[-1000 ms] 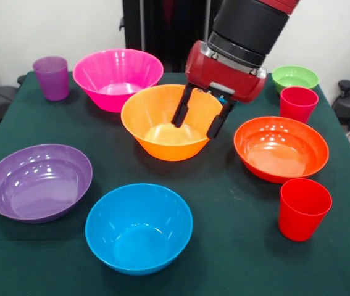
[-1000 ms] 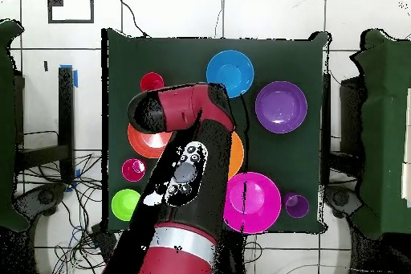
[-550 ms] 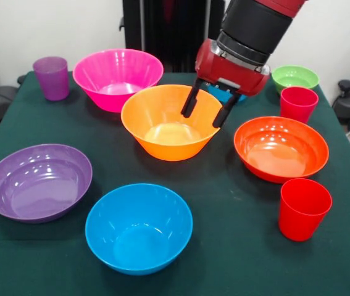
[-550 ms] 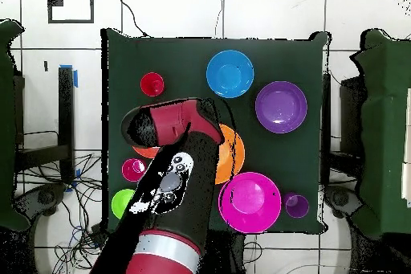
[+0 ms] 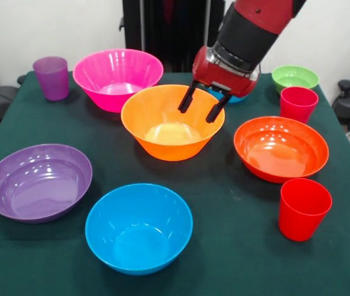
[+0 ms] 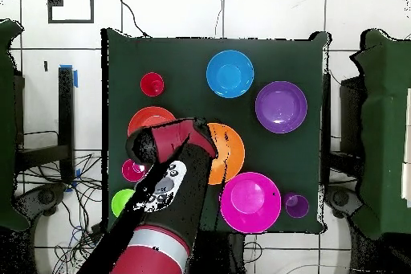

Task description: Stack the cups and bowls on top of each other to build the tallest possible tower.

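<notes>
Glossy round orange bowl (image 5: 172, 121) on green cloth table (image 5: 236, 246), smooth, empty, unstacked, directly beneath gripper (image 5: 199, 105), black fingers (image 5: 186, 100) apart over its far rim, nothing held.

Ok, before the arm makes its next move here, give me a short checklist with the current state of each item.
1. Gripper open and empty: ok, fingers spread, nothing between them.
2. Gripper clear of the orange bowl: ok, it hangs above the bowl's far rim.
3. Any stacking begun: not ok, the pink bowl, purple bowl, blue bowl and red-orange bowl all sit apart.
4. Cups upright: ok, the purple cup and both red cups.
5. Small blue bowl behind the arm: cannot tell, mostly hidden.
</notes>
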`<action>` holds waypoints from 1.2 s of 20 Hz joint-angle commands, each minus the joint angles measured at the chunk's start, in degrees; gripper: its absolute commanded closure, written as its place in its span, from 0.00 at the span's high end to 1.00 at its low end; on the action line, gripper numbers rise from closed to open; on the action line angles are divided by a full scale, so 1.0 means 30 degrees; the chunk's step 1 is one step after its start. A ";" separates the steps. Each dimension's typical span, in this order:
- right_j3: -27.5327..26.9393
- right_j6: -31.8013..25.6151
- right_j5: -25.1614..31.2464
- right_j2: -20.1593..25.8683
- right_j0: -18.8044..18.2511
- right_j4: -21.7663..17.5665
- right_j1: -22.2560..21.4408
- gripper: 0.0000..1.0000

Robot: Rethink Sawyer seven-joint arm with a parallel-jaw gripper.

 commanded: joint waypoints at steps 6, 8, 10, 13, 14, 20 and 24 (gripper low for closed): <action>0.1987 0.4635 -0.3159 0.1503 0.0353 0.0927 0.2044 1.00; 0.1895 0.4563 -0.2906 0.1488 0.0395 0.1070 0.1956 1.00; 0.1995 0.4235 -0.2479 0.1553 0.0404 0.1090 0.1601 1.00; 0.2343 0.3714 -0.1718 0.1646 0.0428 0.1101 0.0887 1.00; 0.2524 0.3505 -0.1400 0.1660 0.0434 0.1076 0.0561 1.00; 0.3643 0.1941 0.0791 0.1785 0.0430 0.0776 -0.1925 1.00; 0.3957 0.1541 0.1648 0.1745 0.0551 0.0569 -0.2886 1.00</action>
